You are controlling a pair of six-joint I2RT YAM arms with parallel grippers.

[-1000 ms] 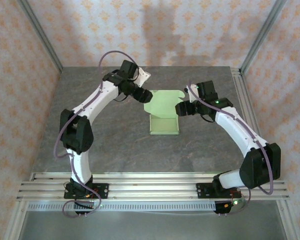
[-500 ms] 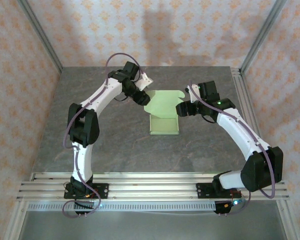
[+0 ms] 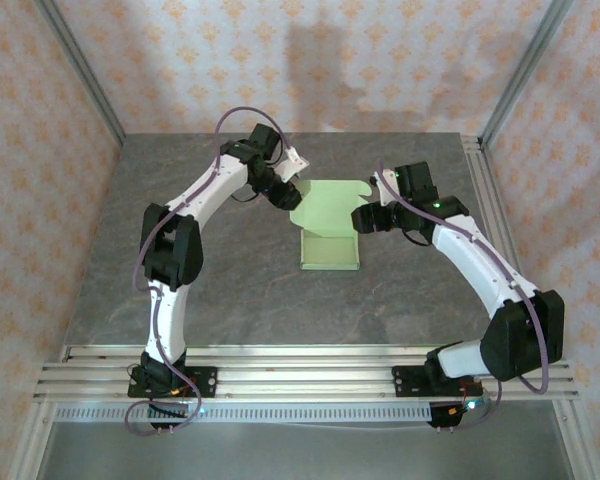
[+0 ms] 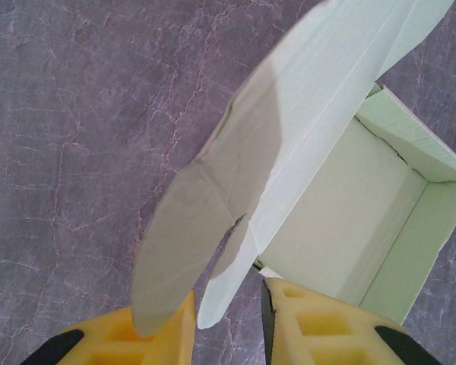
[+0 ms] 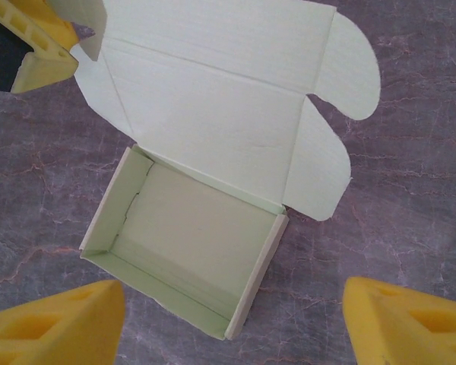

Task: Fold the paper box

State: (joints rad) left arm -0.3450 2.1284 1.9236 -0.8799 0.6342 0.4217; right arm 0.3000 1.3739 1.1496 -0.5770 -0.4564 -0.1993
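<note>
Halfway to a finished carton: the paper box [image 3: 330,245] sits in the middle of the table [image 3: 230,290]. Its tray [image 5: 190,251] is already formed with the walls standing, and the lid [image 5: 205,91] stands open, leaning back from the tray's far edge. The left tool [image 4: 228,298] reaches in at the box's far left corner, its yellow fingers [image 4: 167,338] a narrow gap apart with the lid's rounded left flap [image 4: 178,251] between them. One finger appears to touch the card, but no firm pinch is evident. The right tool [image 3: 364,218] hovers just beside the box's right side, jaws spread wide and holding nothing. On that side the lid's right flaps [image 5: 349,68] lie unfolded, flat with the panel. The bottom looks done and the closing is what remains: the side flaps must be bent inward, the lid swung down over the tray and its front edge tucked in. The thin card seems likely to buckle if the flap is pulled rather than creased.
</note>
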